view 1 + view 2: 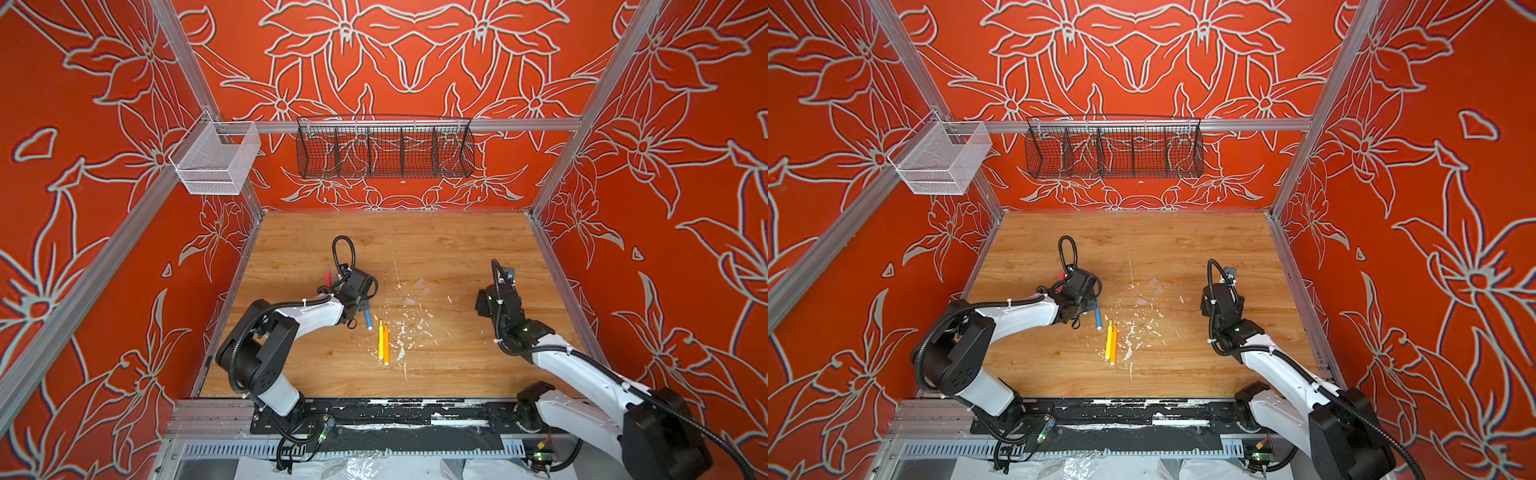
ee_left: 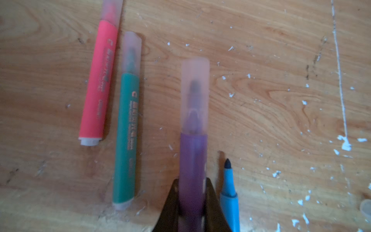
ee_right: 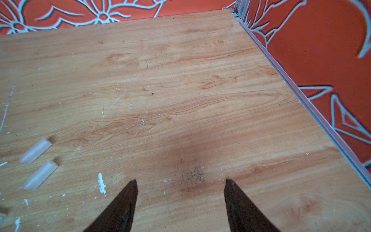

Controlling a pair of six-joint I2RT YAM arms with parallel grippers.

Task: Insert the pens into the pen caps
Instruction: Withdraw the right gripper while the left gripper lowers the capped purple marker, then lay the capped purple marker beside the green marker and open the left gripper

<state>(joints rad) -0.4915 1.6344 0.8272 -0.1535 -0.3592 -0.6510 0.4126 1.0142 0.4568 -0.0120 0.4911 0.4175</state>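
Placement looks next: your left fingers (image 2: pixel 170 206) clamp the capped purple pen (image 2: pixel 193 158) between green pen (image 2: pixel 125 140) and uncapped blue pen (image 2: pixel 230 202). Set it flat on the bench (image 2: pixel 261 104), clear of both. Your right fingers (image 3: pixel 120 206) stand apart, empty, near two loose caps (image 3: pixel 36 150).

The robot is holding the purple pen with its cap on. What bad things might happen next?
1. The left hand grips the purple pen right beside the blue pen, whose tip is bare; putting it down might bump the blue one and roll it or mark the table.
2. The two loose caps are clear and flat-sided, off to one side of the open right hand; a clumsy grab might send them sliding.
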